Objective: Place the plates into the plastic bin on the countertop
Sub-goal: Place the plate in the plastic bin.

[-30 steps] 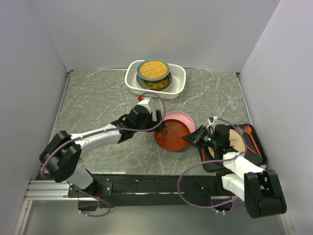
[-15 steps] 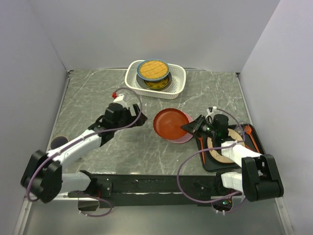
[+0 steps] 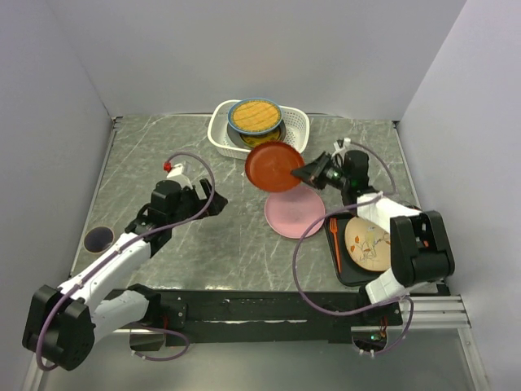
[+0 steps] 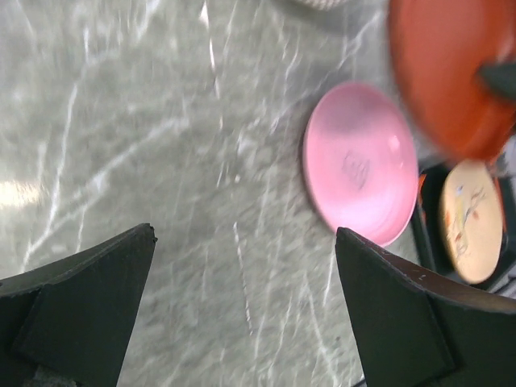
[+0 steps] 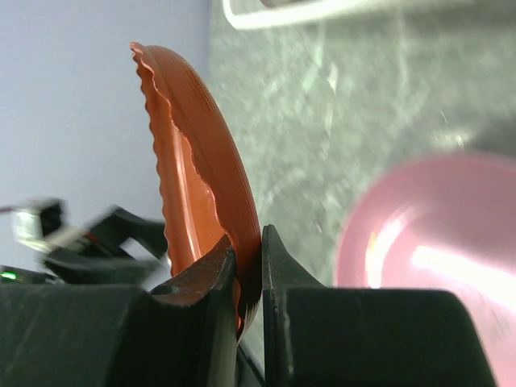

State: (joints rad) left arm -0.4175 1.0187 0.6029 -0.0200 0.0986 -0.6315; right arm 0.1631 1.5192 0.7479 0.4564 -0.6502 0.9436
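My right gripper (image 3: 308, 173) is shut on the rim of a red plate (image 3: 275, 165), holding it tilted in the air just in front of the white plastic bin (image 3: 303, 135). In the right wrist view the red plate (image 5: 201, 161) stands edge-on between my fingers (image 5: 290, 322). The bin holds a blue-rimmed plate with a yellow woven pattern on top of a dark-rimmed one. A pink plate (image 3: 294, 213) lies flat on the countertop (image 3: 163, 155), below the red one. My left gripper (image 3: 213, 199) hovers open and empty over bare countertop, left of the pink plate (image 4: 359, 165).
A black tray (image 3: 431, 261) at the right edge carries a cream plate (image 3: 368, 244) and an orange utensil (image 3: 334, 243). A dark round spot (image 3: 99, 239) marks the countertop at the far left. Grey walls close in the left, back and right sides.
My right gripper has lifted the red plate off the pink plate and carried it back toward the bin. My left arm has drawn away to the left and nearer the front.
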